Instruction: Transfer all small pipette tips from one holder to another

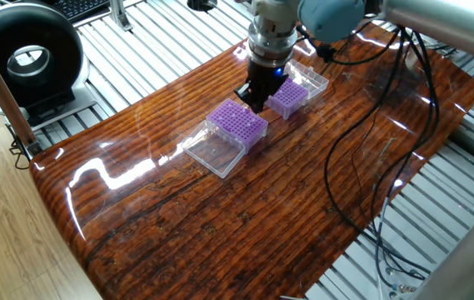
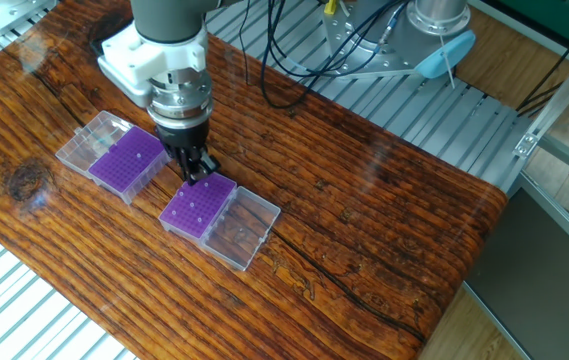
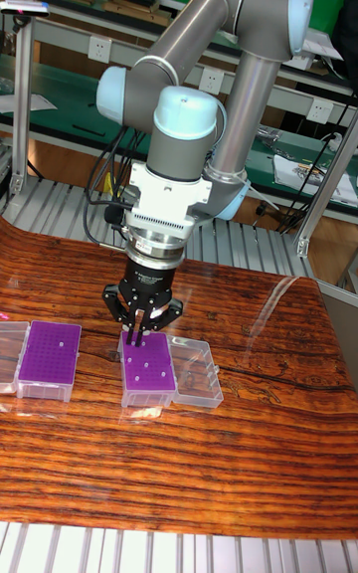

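A: Tips (image 2: 196,208) show as pale dots on the near rack (image 2: 198,207), the purple one with the clear lid (image 2: 244,231) lying open beside it. The far rack (image 2: 129,160) shows one dot I can make out.

B: And the gripper (image 2: 195,166)?

A: It hangs at the near rack's back edge, fingers drawn close together and pointing down. In the tall view something thin and pale sits between the fingers, perhaps a tip, but I cannot tell for sure.

B: So is it picking up or placing?

A: My guess is working over a hole in the back row. Either way, the care is the same: keep the fingers square over one hole, come straight down, no sideways drift.

B: Risk?

A: Nudging the light rack on the glossy table (image 2: 384,230), or tilting a tip so it jams in the grid.
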Controlling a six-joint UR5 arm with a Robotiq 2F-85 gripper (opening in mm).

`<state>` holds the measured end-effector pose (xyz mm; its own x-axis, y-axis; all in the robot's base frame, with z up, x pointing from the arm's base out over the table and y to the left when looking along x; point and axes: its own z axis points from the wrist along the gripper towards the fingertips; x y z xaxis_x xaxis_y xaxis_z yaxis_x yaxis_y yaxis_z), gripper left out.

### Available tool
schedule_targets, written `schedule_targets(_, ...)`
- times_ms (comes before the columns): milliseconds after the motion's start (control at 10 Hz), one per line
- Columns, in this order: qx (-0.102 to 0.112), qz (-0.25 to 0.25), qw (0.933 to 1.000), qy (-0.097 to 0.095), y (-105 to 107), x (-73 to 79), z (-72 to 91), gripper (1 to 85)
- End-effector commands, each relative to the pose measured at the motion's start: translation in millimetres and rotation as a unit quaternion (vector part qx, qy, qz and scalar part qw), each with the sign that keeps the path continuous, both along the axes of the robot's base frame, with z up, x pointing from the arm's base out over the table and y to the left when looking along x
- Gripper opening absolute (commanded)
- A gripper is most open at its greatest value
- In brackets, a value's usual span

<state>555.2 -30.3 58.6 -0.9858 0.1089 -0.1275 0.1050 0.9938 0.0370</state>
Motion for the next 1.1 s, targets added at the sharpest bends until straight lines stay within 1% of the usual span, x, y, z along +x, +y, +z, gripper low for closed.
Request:
schedule_targets(0, 0.005, 0.000, 1.0000, -0.004, 1.3, 1.7, -2.5, 18.3)
schedule_targets(200, 0.005, 0.004, 1.0000, -0.007, -1.5, 3.1, -5.4, 17.7)
schedule_targets(600, 0.008, 0.007, 0.9999, -0.005, 1.7, -0.4, -6.2, 19.7)
schedule_targets(1000, 0.008, 0.011, 0.9999, -0.005, 0.3, -5.0, -7.4, 20.0)
